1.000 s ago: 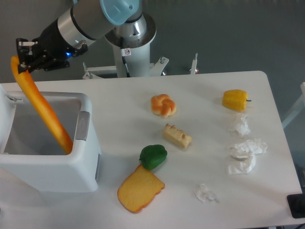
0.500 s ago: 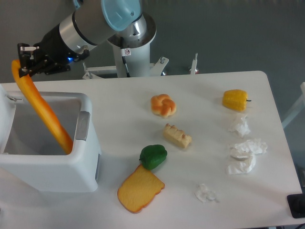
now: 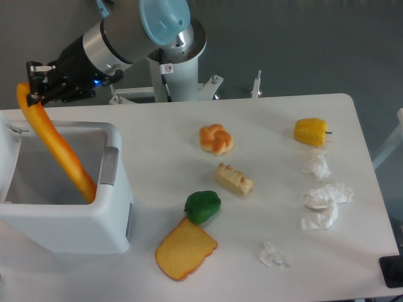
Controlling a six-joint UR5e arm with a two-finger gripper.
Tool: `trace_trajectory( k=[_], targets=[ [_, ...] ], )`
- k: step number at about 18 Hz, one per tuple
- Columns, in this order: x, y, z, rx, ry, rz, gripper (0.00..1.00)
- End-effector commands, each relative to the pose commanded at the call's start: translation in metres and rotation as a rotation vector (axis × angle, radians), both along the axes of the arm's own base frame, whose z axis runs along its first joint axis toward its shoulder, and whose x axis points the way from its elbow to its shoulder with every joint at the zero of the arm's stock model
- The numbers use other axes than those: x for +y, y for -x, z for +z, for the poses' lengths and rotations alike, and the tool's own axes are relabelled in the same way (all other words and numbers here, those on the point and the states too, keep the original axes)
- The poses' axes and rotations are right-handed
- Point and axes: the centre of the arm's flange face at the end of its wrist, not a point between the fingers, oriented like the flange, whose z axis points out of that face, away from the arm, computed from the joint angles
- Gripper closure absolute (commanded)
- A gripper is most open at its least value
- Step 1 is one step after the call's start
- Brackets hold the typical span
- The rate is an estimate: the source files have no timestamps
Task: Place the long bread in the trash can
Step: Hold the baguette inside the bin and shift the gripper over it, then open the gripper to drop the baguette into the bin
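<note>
Long bread [image 3: 55, 146] leans in trash can [image 3: 94, 217] (lower end hidden).

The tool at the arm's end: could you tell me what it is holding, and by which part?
The tool grips the long bread at its upper end; the lower end hangs inside the trash can.

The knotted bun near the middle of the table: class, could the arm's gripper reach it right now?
Probably not at once: the gripper is at the top end of the long bread, which leans in the trash can. The bun itself lies uncovered.
</note>
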Motion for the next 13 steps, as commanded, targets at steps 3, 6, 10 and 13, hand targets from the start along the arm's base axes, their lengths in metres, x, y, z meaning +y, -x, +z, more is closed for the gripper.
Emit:
trace_trajectory(
  k=[3, 6, 10, 13],
  targets=[
    [0.0005, 0.0025, -0.0006, 0.000, -0.002, 0.003, 0.73],
    [0.0024, 0.0042, 0.0030, 0.026, -0.031, 0.004, 0.54],
    [0.0029, 0.0056, 0.0040, 0.035, -0.042, 0.004, 0.00],
    [0.0019, 0.0103, 0.0064, 0.052, -0.059, 0.009, 0.00]
  ],
)
